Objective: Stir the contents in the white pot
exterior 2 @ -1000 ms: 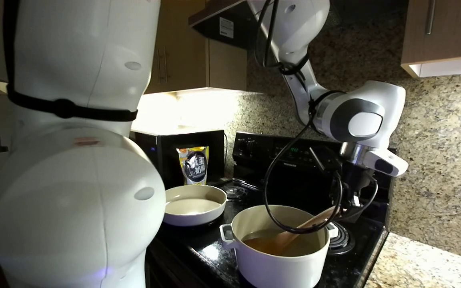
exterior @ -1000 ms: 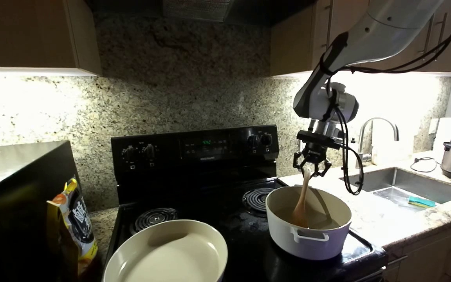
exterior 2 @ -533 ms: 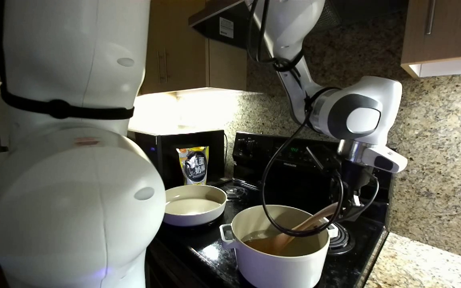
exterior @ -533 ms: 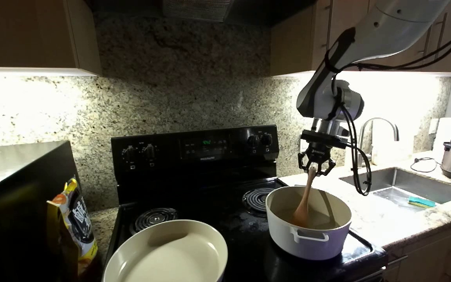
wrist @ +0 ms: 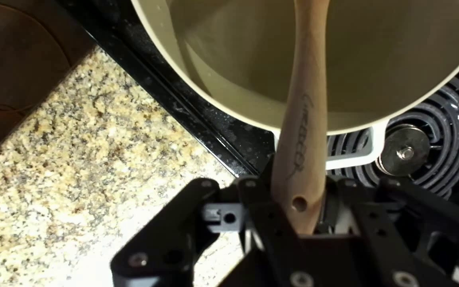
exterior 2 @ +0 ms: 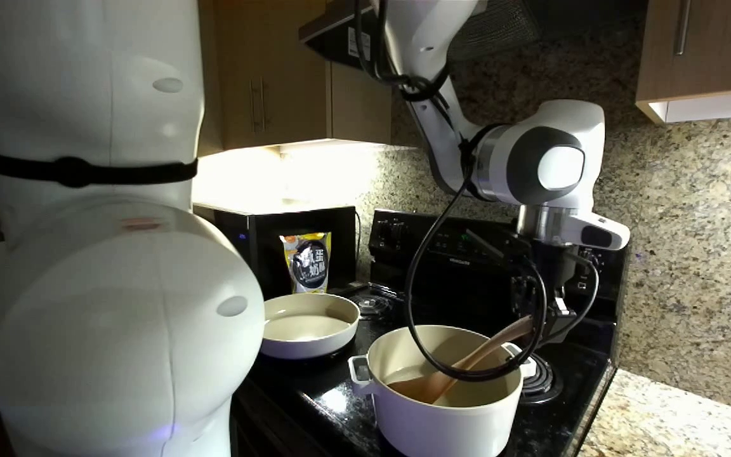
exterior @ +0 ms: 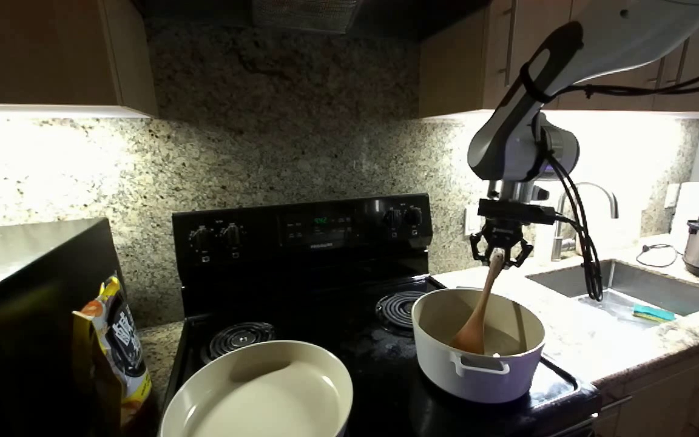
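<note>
The white pot (exterior: 477, 382) stands on the stove and shows in both exterior views (exterior 2: 448, 431). The wrist view shows its inner wall (wrist: 233, 93) and a side handle (wrist: 353, 161). It holds a thin amber-brown liquid (exterior 2: 407, 387). My gripper (exterior: 498, 260) is above the pot's sink-side rim, shut on the top end of a wooden spoon (exterior: 479, 318). The spoon leans into the pot with its head down in the liquid. In the wrist view the gripper (wrist: 299, 191) has its fingers on both sides of the spoon handle (wrist: 305, 131). The spoon head is out of that view.
A cream shallow dish (exterior: 264, 406) sits beside the pot on the stove. Coil burners (exterior: 399, 308) lie behind. A snack bag (exterior: 122, 346) stands by the black microwave. A sink (exterior: 610, 279) is beyond the counter. A cable loop (exterior 2: 410, 304) hangs before the pot.
In an exterior view my gripper has moved right and slightly up with the spoon's top end. The spoon leans more, and its head has shifted within the pot. The pot has not moved.
</note>
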You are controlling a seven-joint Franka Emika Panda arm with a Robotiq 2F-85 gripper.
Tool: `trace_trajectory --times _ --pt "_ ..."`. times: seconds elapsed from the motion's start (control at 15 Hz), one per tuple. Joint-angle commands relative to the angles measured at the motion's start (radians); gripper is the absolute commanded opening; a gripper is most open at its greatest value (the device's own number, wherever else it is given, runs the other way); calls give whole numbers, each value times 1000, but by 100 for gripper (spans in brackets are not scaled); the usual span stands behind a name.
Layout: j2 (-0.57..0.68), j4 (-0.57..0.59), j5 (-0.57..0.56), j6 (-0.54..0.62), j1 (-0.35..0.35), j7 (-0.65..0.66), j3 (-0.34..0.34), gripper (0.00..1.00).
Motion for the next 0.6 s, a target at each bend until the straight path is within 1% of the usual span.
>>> trace_trajectory --times 0.0,0.13,0.53 --pt "-78 -49 -42 -15 6 24 15 5" --pt "-85 -37 -26 -23 2 20 19 5" --pt "-101 0 -40 -35 -15 45 16 5"
